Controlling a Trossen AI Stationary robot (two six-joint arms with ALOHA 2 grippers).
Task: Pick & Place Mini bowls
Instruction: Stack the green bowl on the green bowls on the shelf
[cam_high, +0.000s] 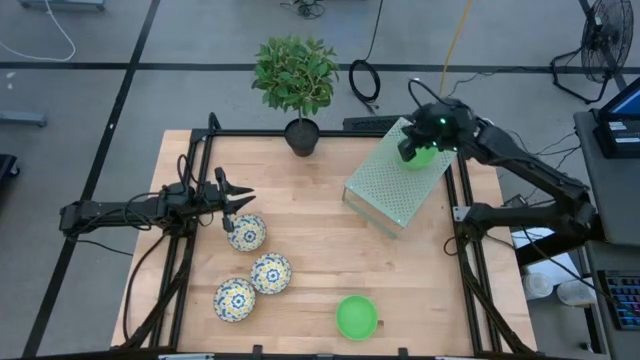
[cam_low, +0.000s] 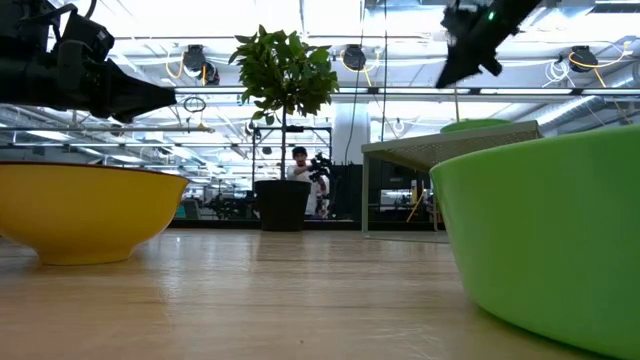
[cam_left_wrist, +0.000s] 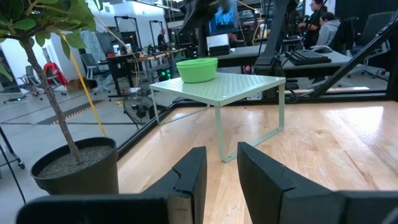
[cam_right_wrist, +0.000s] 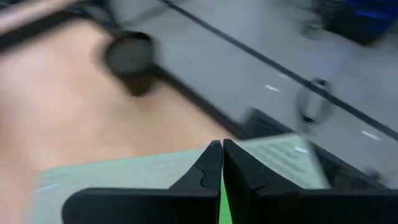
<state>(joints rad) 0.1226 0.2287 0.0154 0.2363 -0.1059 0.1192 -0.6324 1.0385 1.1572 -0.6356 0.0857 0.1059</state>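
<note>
One green mini bowl stands upright on the pale green perforated rack at the table's far right; it also shows in the left wrist view. My right gripper hangs shut just above that bowl, clear of it; in the right wrist view its fingers are together. Another green bowl sits near the front edge. Three patterned bowls rest on the table's left half. My left gripper waits level beside the farthest patterned bowl, open, with nothing between its fingers.
A potted plant in a black pot stands at the far edge, left of the rack. A black frame runs along the table's sides. Bare wood lies between the patterned bowls and the rack. A person is far off in the room.
</note>
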